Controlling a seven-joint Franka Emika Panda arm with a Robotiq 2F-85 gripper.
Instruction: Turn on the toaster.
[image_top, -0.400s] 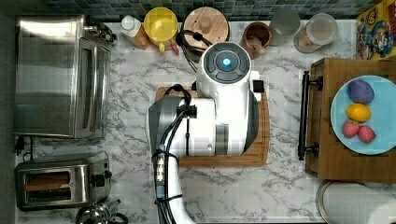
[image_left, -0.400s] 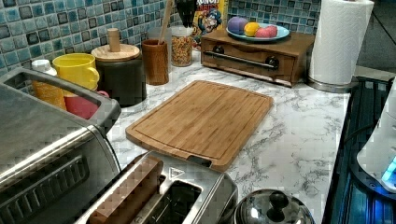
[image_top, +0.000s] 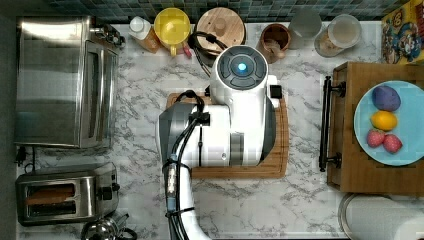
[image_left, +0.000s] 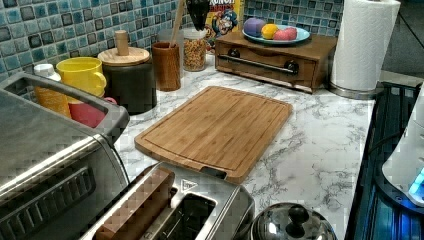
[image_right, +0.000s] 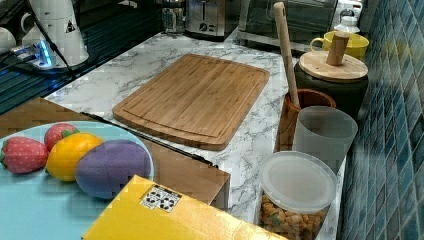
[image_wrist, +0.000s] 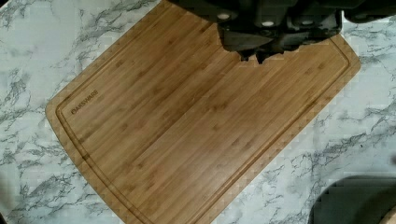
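Above the bamboo cutting board (image_wrist: 201, 126), the gripper (image_wrist: 250, 58) hangs with its dark fingertips pressed together, holding nothing. The toaster (image_top: 65, 192) sits well apart, at about eight o'clock from the arm in the top view, in the counter's corner. Brushed steel, it shows two long slots, one holding a brown slice, and black controls on its end. The toaster oven (image_top: 65, 82) stands beside it; a steel kettle lid (image_left: 292, 222) rests near the toaster.

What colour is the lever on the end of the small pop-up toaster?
Black. The lever on the toaster shows best in the top view.
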